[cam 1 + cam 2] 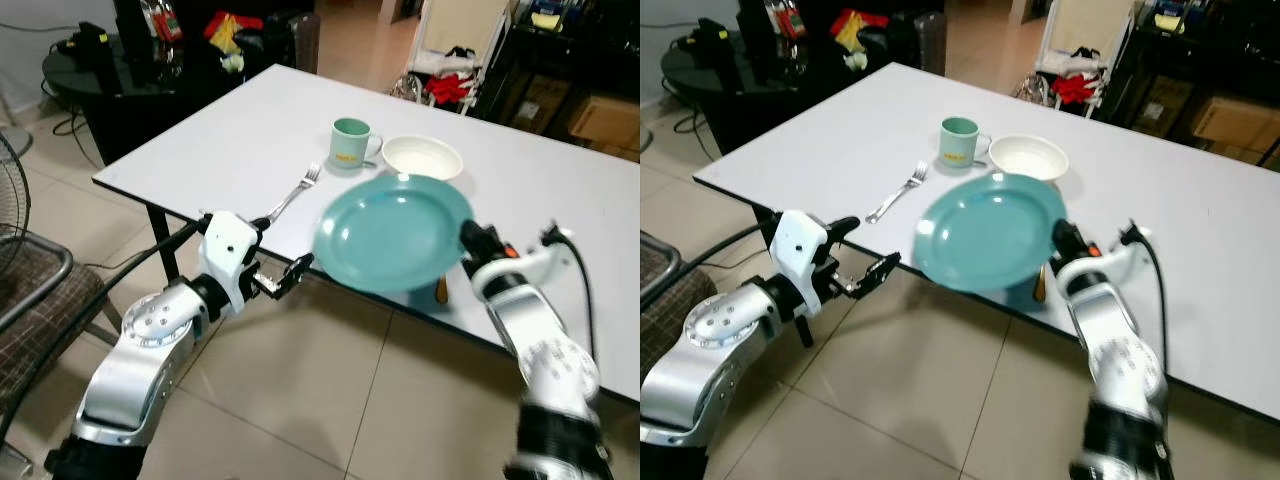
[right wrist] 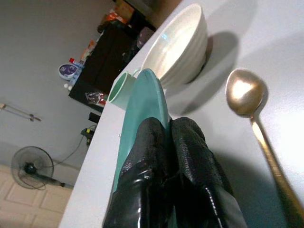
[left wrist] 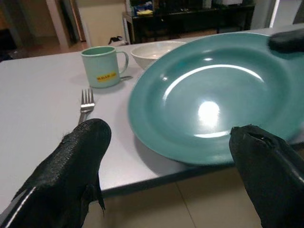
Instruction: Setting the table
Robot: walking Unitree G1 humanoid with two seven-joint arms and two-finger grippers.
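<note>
I'm standing at the near long edge of the white table (image 1: 240,140), and my teal plate (image 1: 393,232) hangs partly out past that edge, over the tiled floor (image 1: 300,390), tilted with its face toward me. My right gripper (image 1: 470,240) has it by the rim on the right side: in the right wrist view the two black fingers (image 2: 161,166) are pressed together with the thin plate edge pinched between them. My left gripper (image 1: 285,278) sits higher than the tabletop and just off the table edge, to the left of the plate, jaws spread wide and holding nothing; in the left wrist view its fingertips (image 3: 78,156) frame the plate's near rim, but I can't tell whether either one touches it. On the tabletop beyond the plate, the white bowl (image 1: 422,157) sits just behind its far rim, and the green mug (image 1: 351,142) stands beside the bowl to the left, handle toward the bowl. The fork (image 1: 293,194) lies left of the plate, tines pointing away from me, near the edge but fully on the table. A gold spoon (image 2: 251,109) lies on the table under the plate's right side, near my right gripper. There's open table surface to the left of the fork and far right of the bowl. A metal chair (image 1: 35,290) stands at my left, close to my left arm.
</note>
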